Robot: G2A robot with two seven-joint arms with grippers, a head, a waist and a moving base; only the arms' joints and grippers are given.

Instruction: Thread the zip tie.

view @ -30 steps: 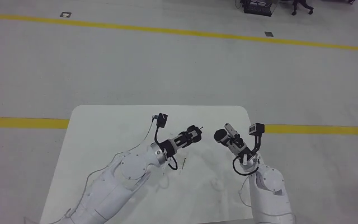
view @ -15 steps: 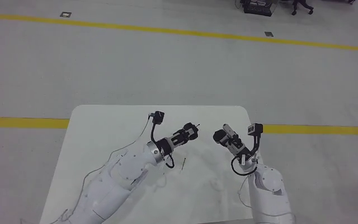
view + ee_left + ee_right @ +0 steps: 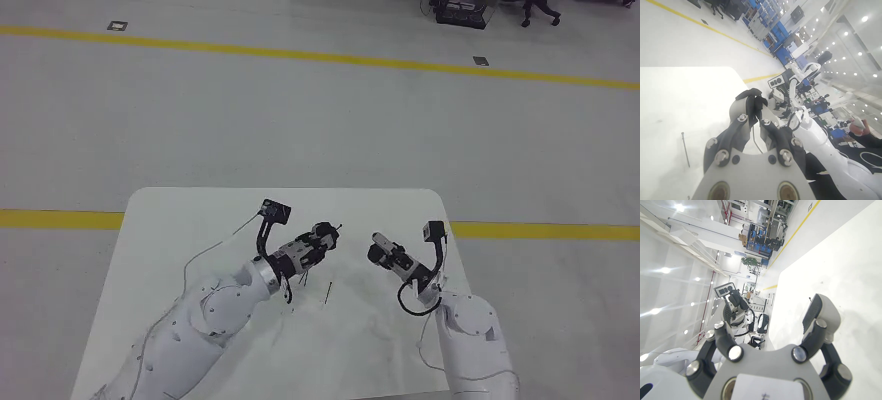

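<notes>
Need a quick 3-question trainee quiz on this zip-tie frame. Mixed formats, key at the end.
1. True or false: the right gripper has its jaws shut on a zip tie.
2. The loose zip tie lies: A) flat on the table, apart from both grippers; B) between the right gripper's jaws; C) on the floor beyond the table.
3. Fill in: the ___ gripper's jaws pinch the held zip tie.
Key: 1 false, its jaws are open and empty. 2 A. 3 left; the left gripper faces the right gripper.
</notes>
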